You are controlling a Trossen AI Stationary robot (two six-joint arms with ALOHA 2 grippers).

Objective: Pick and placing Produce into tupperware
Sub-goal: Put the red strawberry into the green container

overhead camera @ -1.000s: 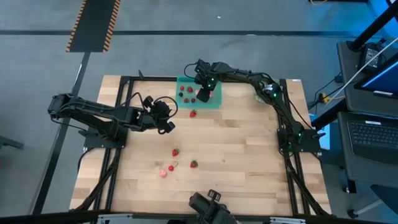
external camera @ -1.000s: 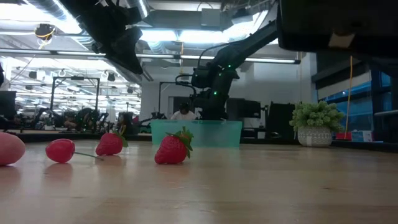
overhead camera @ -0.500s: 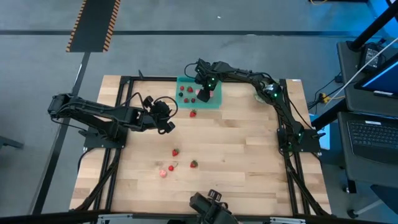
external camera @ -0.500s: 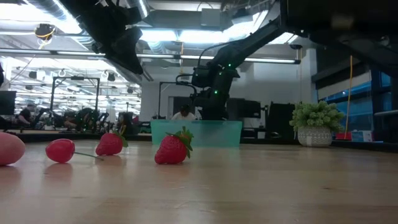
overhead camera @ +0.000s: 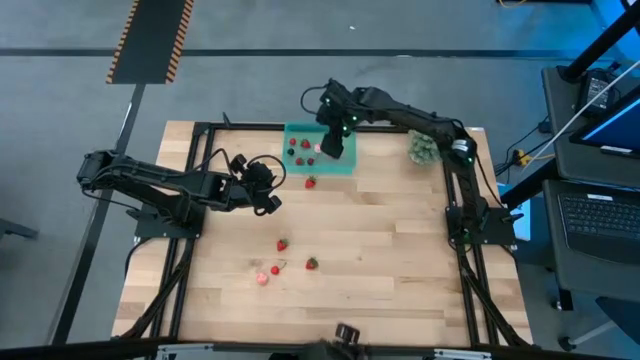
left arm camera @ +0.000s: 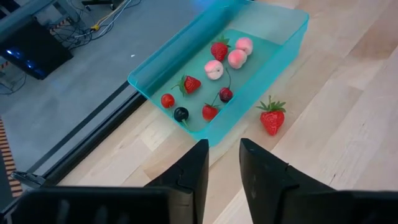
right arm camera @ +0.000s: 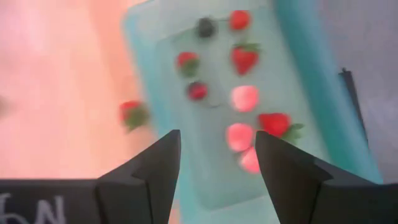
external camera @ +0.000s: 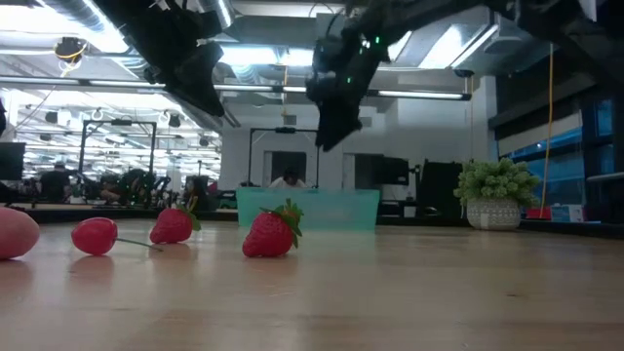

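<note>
Tupperware [overhead camera: 345,163]: far table edge, nine-odd pieces inside. Right gripper [overhead camera: 333,140]: above it, fingers spread, empty; I judge a drop just done. Left gripper [overhead camera: 268,190]: nearby, fingers narrowly parted, holding nothing. Produce left: strawberry [overhead camera: 310,182] beside the container, three or four [overhead camera: 282,245] mid-table. Next: fetch that nearest strawberry.

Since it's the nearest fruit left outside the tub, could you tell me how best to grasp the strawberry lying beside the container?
Grip the strawberry across its red body, coming straight down. It lies on its side on the table, leaves toward the tupperware, which it sits slightly clear of.
</note>
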